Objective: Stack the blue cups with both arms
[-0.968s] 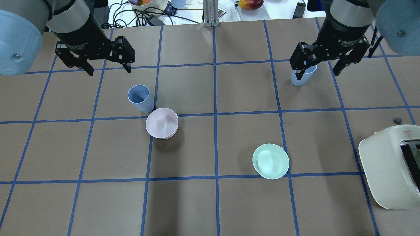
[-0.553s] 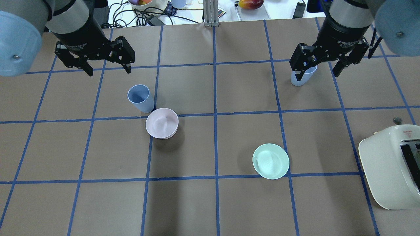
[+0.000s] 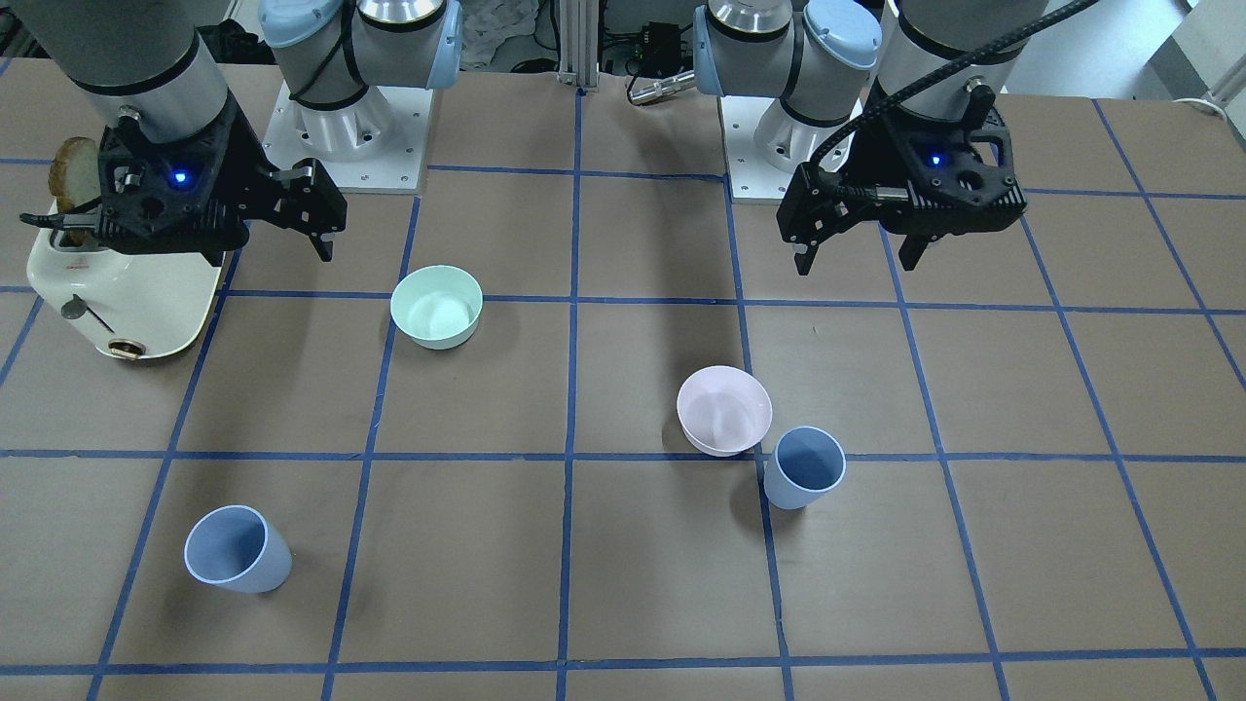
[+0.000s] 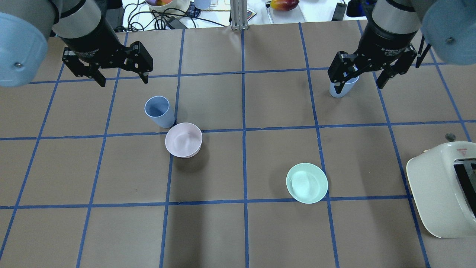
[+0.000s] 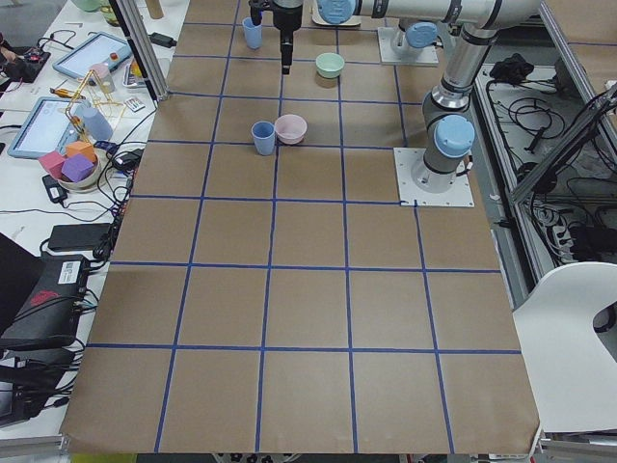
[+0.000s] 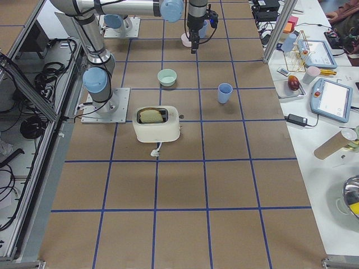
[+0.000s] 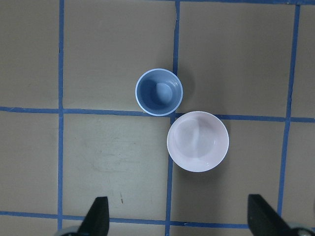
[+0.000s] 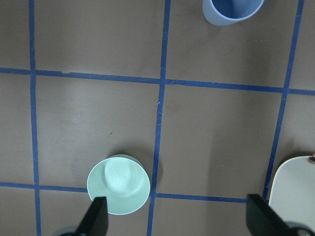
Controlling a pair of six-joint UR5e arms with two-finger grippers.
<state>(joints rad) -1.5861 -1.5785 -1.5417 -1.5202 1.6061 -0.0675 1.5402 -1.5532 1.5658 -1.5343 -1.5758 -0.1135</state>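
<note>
One blue cup [image 4: 160, 111] stands upright beside the pink bowl [image 4: 183, 140]; it also shows in the front view [image 3: 805, 467] and the left wrist view [image 7: 159, 92]. The other blue cup [image 3: 237, 550] stands alone on the right side, partly hidden behind a finger in the overhead view [image 4: 340, 90] and cut off at the top edge of the right wrist view [image 8: 232, 10]. My left gripper [image 4: 122, 80] is open and empty, high above the table, short of its cup. My right gripper [image 4: 358, 87] is open and empty, high up, with its cup ahead of it.
A mint-green bowl [image 4: 307, 183] sits mid-right, also seen in the right wrist view [image 8: 118, 185]. A cream toaster [image 4: 442, 190] with a bread slice stands at the near right edge. The pink bowl [image 7: 198, 141] nearly touches the left cup. Clutter lies beyond the table's far edge.
My right gripper has barely moved. My left gripper has barely moved. Both stay open; the cups and bowls have not moved.
</note>
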